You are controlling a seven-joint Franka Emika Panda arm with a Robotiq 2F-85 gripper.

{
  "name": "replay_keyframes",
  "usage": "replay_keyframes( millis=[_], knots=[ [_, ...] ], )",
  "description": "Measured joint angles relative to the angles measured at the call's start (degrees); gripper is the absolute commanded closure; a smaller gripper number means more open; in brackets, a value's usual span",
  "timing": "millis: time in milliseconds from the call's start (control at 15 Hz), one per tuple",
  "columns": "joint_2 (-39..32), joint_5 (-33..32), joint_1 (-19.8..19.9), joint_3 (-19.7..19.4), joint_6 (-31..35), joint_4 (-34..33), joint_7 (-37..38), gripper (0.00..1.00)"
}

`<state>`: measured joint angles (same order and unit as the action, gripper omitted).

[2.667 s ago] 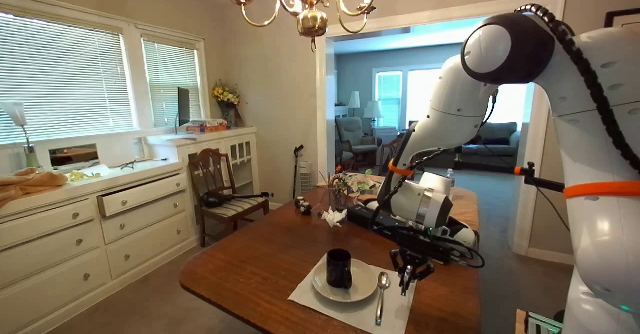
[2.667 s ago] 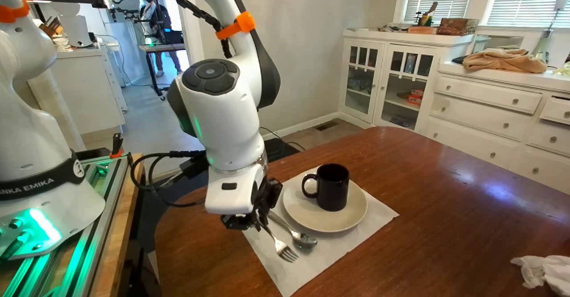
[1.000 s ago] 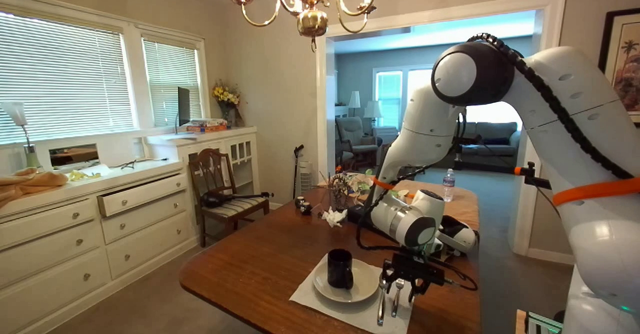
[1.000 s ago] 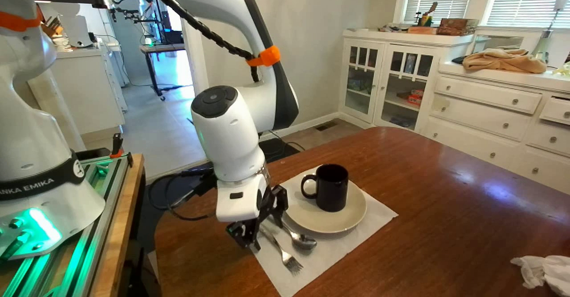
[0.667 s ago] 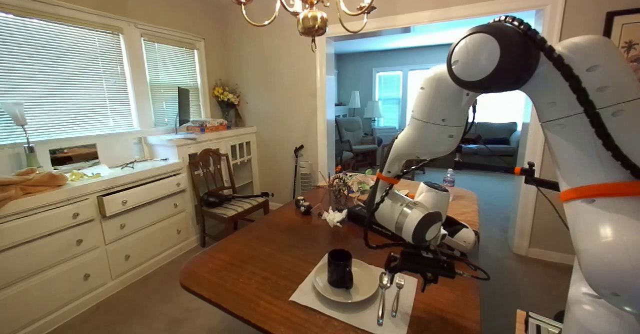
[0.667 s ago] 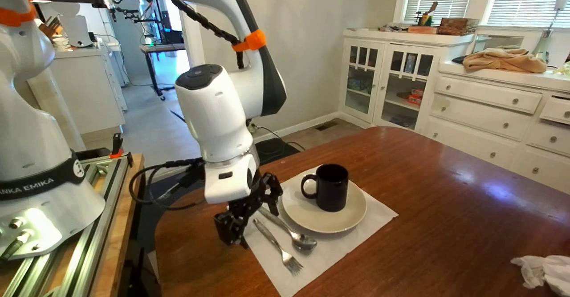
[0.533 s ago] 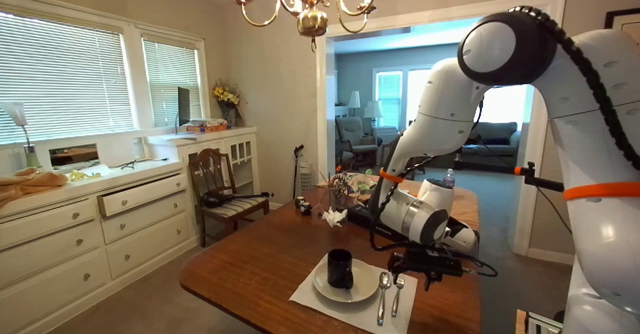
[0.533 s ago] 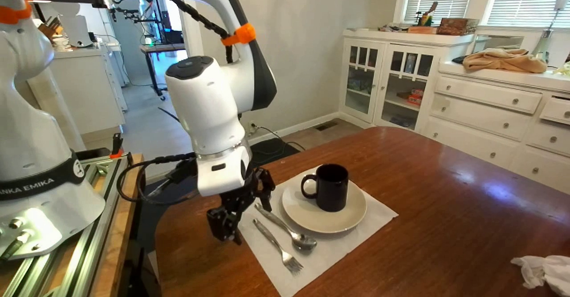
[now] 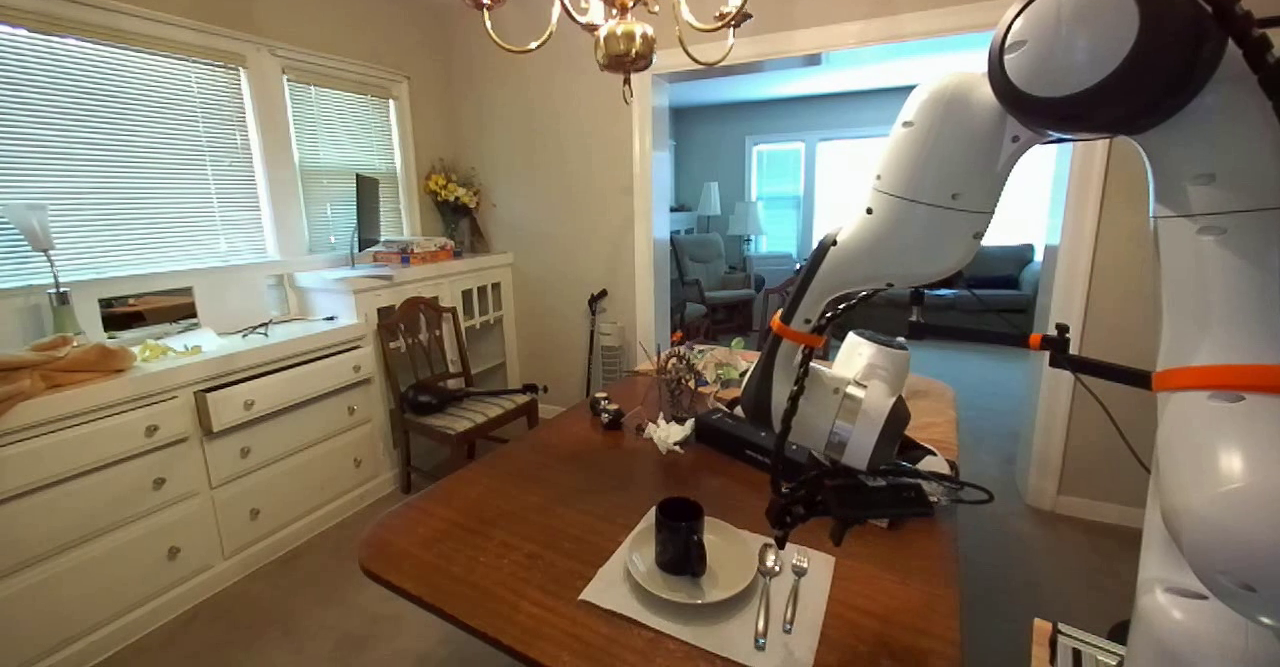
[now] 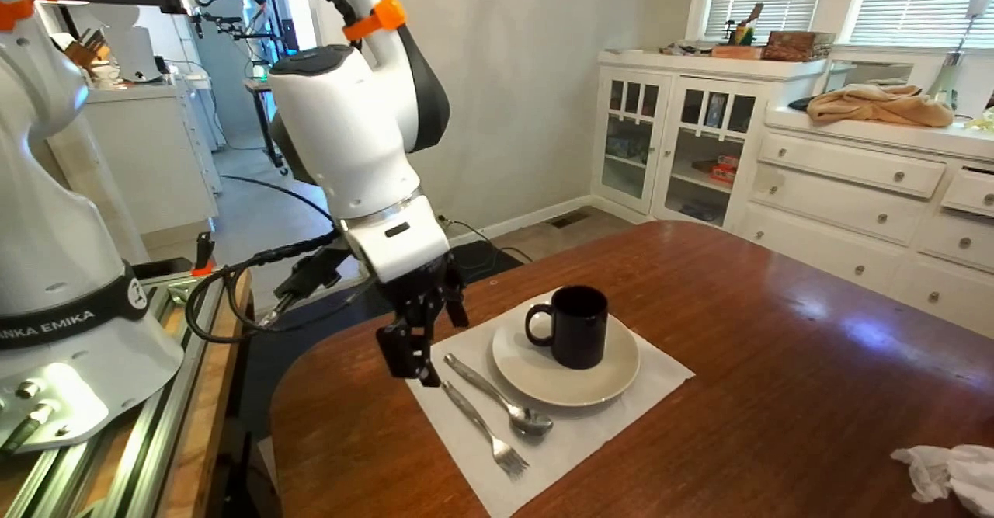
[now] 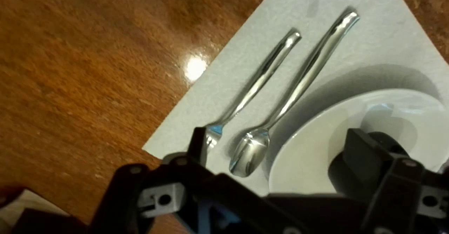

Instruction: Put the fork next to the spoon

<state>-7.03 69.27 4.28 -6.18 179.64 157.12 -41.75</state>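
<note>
The silvery fork (image 10: 475, 418) lies flat on the white napkin (image 10: 660, 363), roughly parallel to the spoon (image 10: 497, 395) with a narrow gap between them. In an exterior view, the fork (image 9: 794, 592) is on the right of the spoon (image 9: 764, 597), tines level with the bowl. Above the table and clear of both, my gripper (image 10: 444, 349) hangs with its jaws wide apart and nothing between them. From the wrist, the gripper (image 11: 280, 146) spans the spoon's bowl and part of the plate; one finger (image 11: 197, 144) covers the fork's tines.
A pale plate (image 10: 621, 355) bearing a black mug (image 10: 582, 328) stands on the napkin beside the spoon. Crumpled white tissue (image 9: 668, 434), a black box (image 9: 740, 439) and a plant decoration (image 9: 680, 382) are further along the wooden table (image 9: 520, 537).
My gripper was shut on the fork's handle; it has since opened and let go, leaving the fork on the napkin. The arm has risen and drawn back from the cutlery.
</note>
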Motion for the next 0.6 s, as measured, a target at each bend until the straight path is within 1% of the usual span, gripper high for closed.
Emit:
replay_keyframes(
  millis=[200,400,600],
  knots=[
    [1.25,-5.03,-0.84,-1.76,0.0,0.0,-4.23,0.0],
    [2.68,-6.47,-1.48,-3.4,0.0,-0.17,-8.97,0.0],
    [3.84,-7.18,-2.05,-4.23,-0.03,0.01,-10.43,0.0]
  ],
)
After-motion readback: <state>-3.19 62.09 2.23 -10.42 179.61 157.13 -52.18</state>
